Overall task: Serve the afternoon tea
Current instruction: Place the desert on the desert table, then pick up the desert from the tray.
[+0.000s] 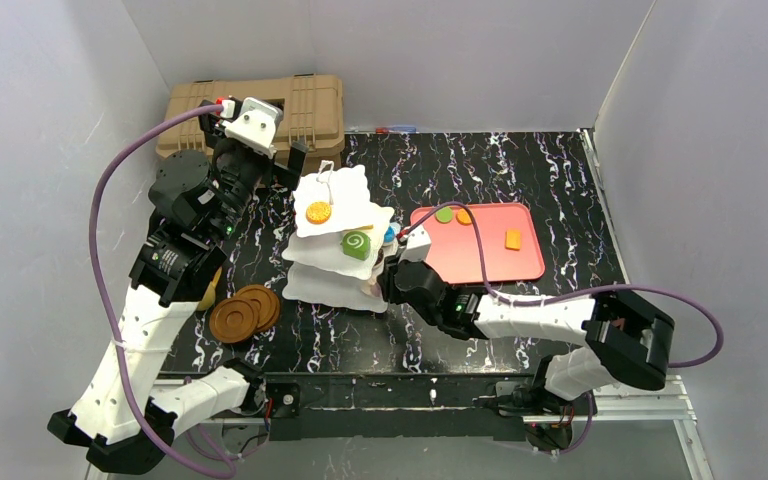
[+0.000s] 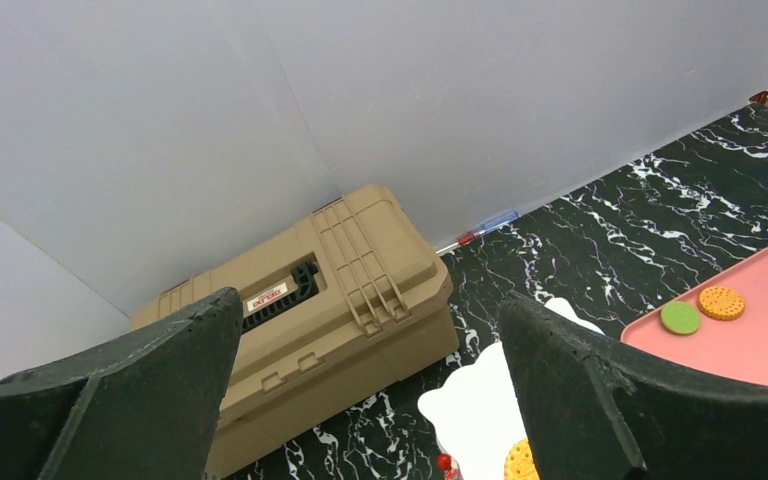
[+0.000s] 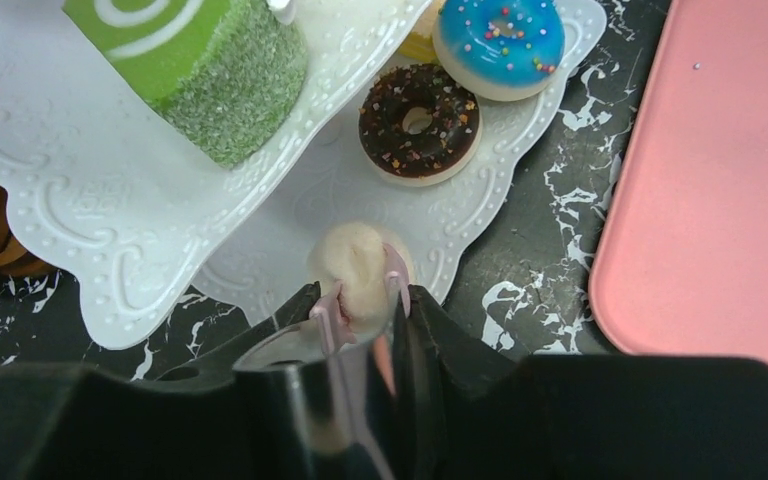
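The right hand (image 3: pixel 360 300) holds tongs, their tips around a cream pastry (image 3: pixel 355 262) at the near edge of the lowest plate of the three-tier stand (image 1: pixel 312 285); the tongs hide the pastry's lower part. Just beyond the tongs' tips lie one chocolate doughnut (image 3: pixel 418 122) and one blue doughnut (image 3: pixel 500 40), with something yellow half hidden behind the blue one. Beyond and to its left sits one green swirl roll (image 3: pixel 210 70) on the middle plate. To its right the pink tray (image 1: pixel 480 255) carries three small pieces. At least two brown saucers (image 1: pixel 245 310) overlap on the desk (image 1: pixel 520 170) to its left. The left hand (image 2: pixel 368 305) is spread wide and empty, with a tan case (image 2: pixel 340 290) below it.
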